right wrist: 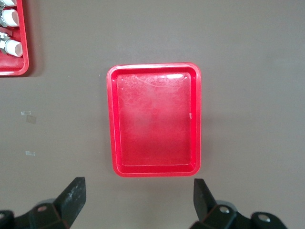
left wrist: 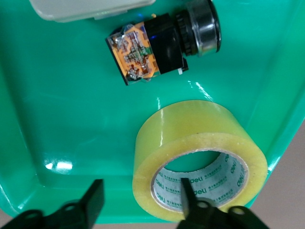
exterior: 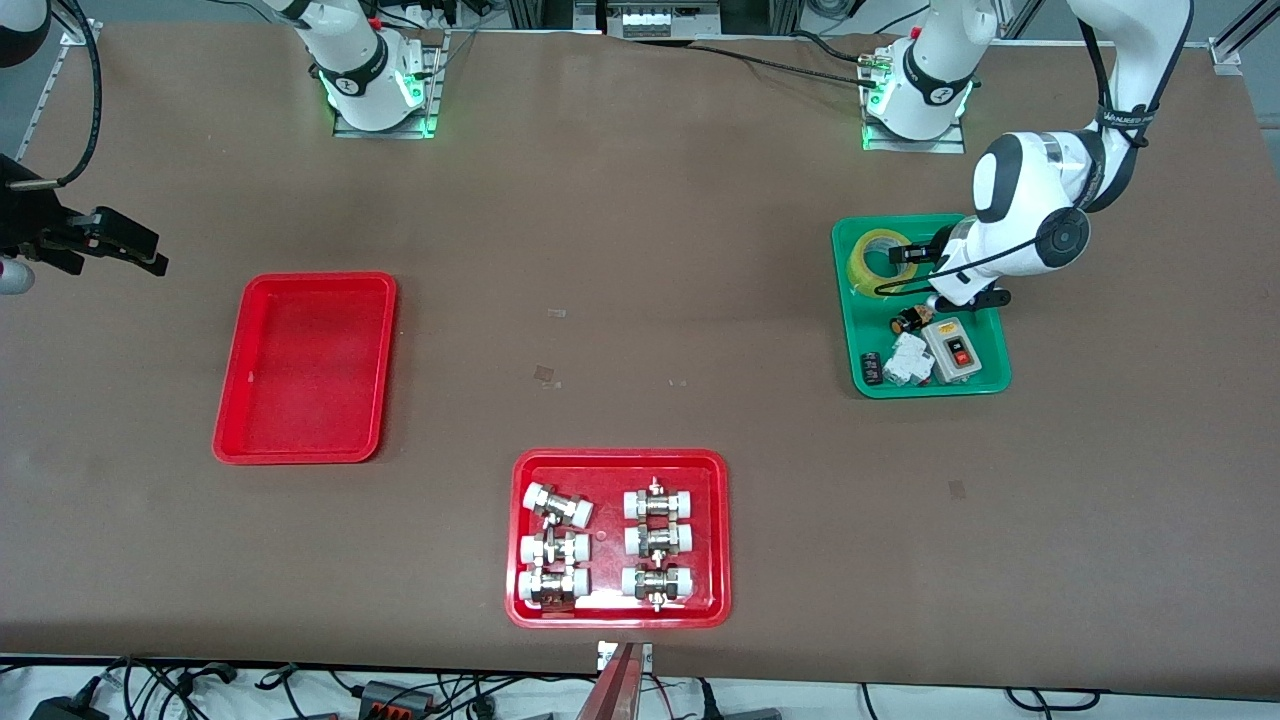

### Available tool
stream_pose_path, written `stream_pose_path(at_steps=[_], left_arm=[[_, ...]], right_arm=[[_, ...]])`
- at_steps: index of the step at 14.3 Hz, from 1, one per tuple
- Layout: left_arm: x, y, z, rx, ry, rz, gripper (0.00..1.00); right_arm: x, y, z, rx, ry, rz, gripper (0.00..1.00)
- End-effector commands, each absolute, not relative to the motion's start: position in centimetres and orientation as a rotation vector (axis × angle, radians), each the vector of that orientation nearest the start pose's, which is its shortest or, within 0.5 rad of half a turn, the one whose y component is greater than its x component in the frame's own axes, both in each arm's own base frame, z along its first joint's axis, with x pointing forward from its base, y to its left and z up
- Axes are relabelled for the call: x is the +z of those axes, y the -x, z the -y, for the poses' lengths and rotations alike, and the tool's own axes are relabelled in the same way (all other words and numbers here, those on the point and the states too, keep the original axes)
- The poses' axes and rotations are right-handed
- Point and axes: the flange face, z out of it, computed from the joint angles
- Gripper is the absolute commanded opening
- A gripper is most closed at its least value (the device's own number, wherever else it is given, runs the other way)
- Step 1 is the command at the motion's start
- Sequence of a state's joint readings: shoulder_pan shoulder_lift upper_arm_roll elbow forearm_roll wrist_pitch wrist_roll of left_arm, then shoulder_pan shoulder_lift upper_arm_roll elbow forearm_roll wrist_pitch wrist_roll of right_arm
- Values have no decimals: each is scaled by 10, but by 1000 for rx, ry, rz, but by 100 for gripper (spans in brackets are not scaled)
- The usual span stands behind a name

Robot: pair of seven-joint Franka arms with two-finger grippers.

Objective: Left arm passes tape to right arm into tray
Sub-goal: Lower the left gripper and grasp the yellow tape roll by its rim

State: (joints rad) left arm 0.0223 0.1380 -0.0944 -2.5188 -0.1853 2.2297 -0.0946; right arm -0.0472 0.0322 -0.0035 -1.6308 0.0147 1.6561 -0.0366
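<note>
Left gripper (left wrist: 138,200), black two-finger type, is hanging over the green plastic tray (exterior: 985,385) with fingers spread astride the wall of the yellowish translucent tape roll (left wrist: 198,157): one finger inside the white core, one outside. The roll is lying flat in that tray.

Step in hand: the pick-up. Next move calls for closing on the wall, then lifting.

Right gripper (right wrist: 138,198) is waiting, parted, over bare table by the narrow red rectangular tray (right wrist: 155,119).

Only the left wrist view is showing the straddle; the front view is placing both trays well apart.
</note>
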Motion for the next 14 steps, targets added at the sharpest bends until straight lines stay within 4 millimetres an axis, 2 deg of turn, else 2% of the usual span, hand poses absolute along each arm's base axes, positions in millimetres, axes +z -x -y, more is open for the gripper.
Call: stream_pose_path(at_steps=[1,5,8,11,14], left_arm=[[203,-410,35,683,3174,266,17],[202,-410,35,687,3174,261,2],[209,-416,36,698,3191,182,1],[257,-454,38,754,3207,135,1],[321,-493,46,822,3210,97,0]], right_arm=[[588,-570,28,-6,3119,-32,100],[588,-570,28,-6,3119,-32,100],[588,-570,28,-4,3117,-32,100],[591,-571,27,-14,3116,-30,100],[592,-570,26,-16,3118,-22,100]])
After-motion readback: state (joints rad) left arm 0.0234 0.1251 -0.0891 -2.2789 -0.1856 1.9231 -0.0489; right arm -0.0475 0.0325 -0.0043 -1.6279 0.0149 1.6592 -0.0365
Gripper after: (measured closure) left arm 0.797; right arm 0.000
